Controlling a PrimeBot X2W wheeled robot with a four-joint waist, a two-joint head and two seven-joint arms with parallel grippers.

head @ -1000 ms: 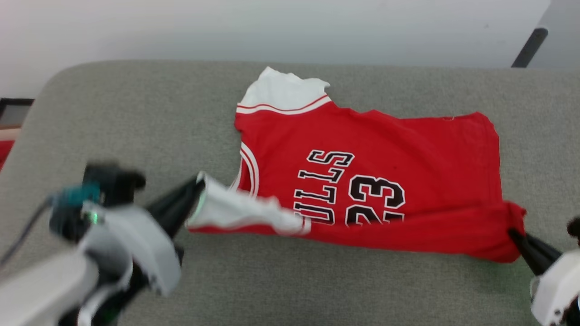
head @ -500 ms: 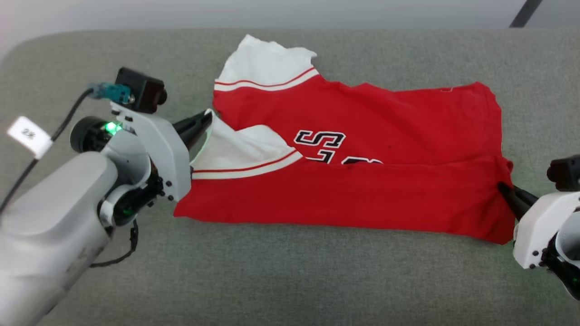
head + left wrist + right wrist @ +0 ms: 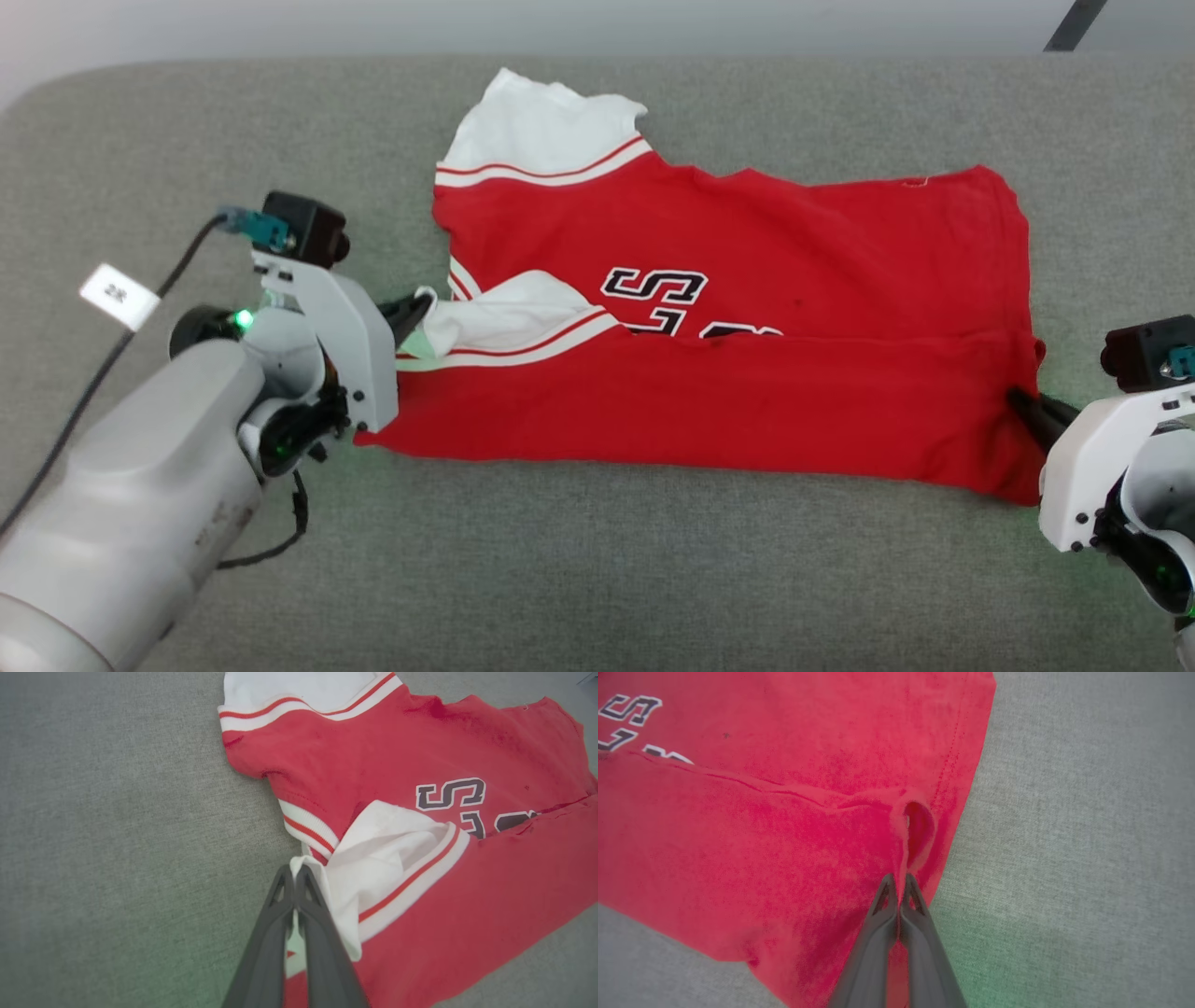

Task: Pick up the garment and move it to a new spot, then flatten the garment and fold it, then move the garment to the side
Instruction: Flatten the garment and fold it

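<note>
Looking down from the head camera, I have the garment (image 3: 766, 252) spread on the grey padded surface (image 3: 597, 579), collar end toward my left and hem toward my right. Its near long edge is folded up over the body, and that flap covers the lower part of the black lettering (image 3: 653, 285), so I can read only the top of it. The far white sleeve (image 3: 541, 126) lies flat on the padding at the far left corner. The near white sleeve (image 3: 509, 317) is turned over onto the red chest, a bit rumpled.

My left gripper (image 3: 420, 308) is clamped on the edge of that near sleeve; in the left wrist view the two dark fingers press together with white cloth pinched between their tips. My right gripper (image 3: 1022, 406) is closed on the red hem corner at the other end of the fold; in the right wrist view the fabric puckers into a small loop just ahead of the tips. Both grippers sit low, close to the padding, with the flap stretched between them. A white paper tag (image 3: 119, 296) hangs beside my left forearm
</note>
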